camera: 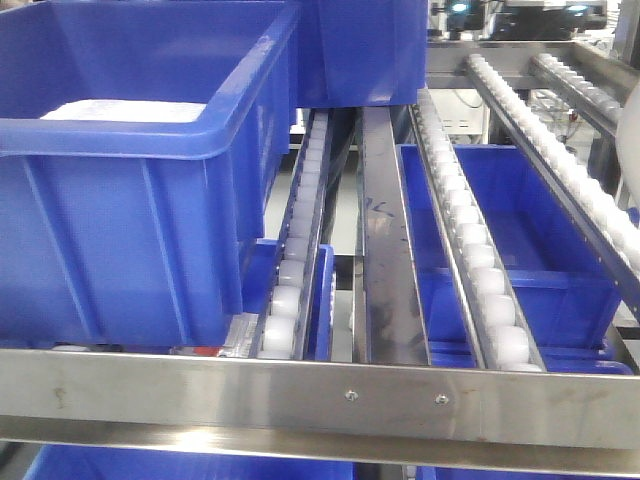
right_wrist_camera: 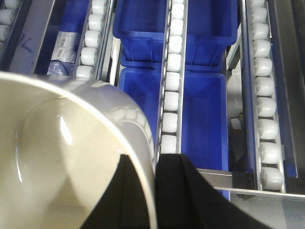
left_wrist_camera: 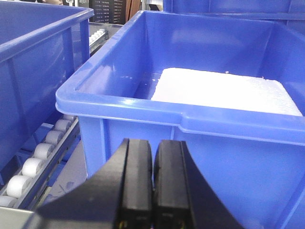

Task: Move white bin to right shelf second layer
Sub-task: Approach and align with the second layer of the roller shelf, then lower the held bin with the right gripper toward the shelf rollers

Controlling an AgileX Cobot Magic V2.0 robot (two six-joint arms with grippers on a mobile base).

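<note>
The white bin (right_wrist_camera: 62, 157) fills the lower left of the right wrist view, glossy and cream-white, with nothing inside it. My right gripper (right_wrist_camera: 155, 167) is shut on its wall, one finger inside the mouth and one outside. The bin hangs above a rack level of white roller tracks (right_wrist_camera: 171, 95) with a steel front lip (right_wrist_camera: 248, 183); I cannot tell whether this is the right shelf second layer. My left gripper (left_wrist_camera: 153, 148) is shut with nothing in it, close to the front wall of a blue crate (left_wrist_camera: 228, 157). Neither gripper shows in the front view.
A large blue crate (camera: 120, 200) sits on the roller tracks (camera: 470, 250) at the left, behind a steel front lip (camera: 400, 400). More blue crates (camera: 520, 240) lie on the level below. The crate before my left gripper holds a white slab (left_wrist_camera: 224, 90).
</note>
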